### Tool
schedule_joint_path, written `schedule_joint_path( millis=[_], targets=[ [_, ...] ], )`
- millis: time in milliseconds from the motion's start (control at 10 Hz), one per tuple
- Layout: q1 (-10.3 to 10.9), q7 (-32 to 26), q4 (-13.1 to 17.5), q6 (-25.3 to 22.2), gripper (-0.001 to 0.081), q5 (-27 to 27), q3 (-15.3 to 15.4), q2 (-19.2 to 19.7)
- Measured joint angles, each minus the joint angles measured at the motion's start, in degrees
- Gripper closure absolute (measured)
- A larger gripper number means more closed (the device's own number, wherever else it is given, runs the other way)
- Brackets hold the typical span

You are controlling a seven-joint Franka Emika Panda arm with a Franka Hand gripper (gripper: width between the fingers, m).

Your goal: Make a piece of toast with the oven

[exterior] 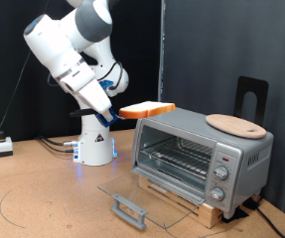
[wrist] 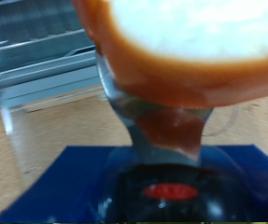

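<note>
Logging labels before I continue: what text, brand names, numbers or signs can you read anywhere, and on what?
None is readable.
Oven: markings around its two knobs, too small to read.
End effector, holding the piece of toast: a red oval mark in the wrist view, blurred.

brushed metal oven (exterior: pixel 202 149), glass door (exterior: pixel 142 193), wooden board (exterior: pixel 236 124)

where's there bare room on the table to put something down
Bare tabletop spreads from the robot base to the exterior view's bottom left. Crowded on the right: the toaster oven, its open glass door, and a round wooden board on its roof. The tool holds the piece of toast over the oven's corner.
</note>
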Motion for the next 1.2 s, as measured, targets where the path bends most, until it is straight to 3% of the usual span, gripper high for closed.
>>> schedule_joint_path(
  millis=[500,800,1200],
  targets=[
    [-0.08,-2.36,-1.77,5.86,0.0394,-7.01,-0.03,3.26],
    [0.16,-4.23,-2.92,8.92,0.0394,-7.38,0.60,6.08],
    [1.02,-3.52,-5.29,14.52,0.0394,-7.37,4.12,7.56]
  ],
)
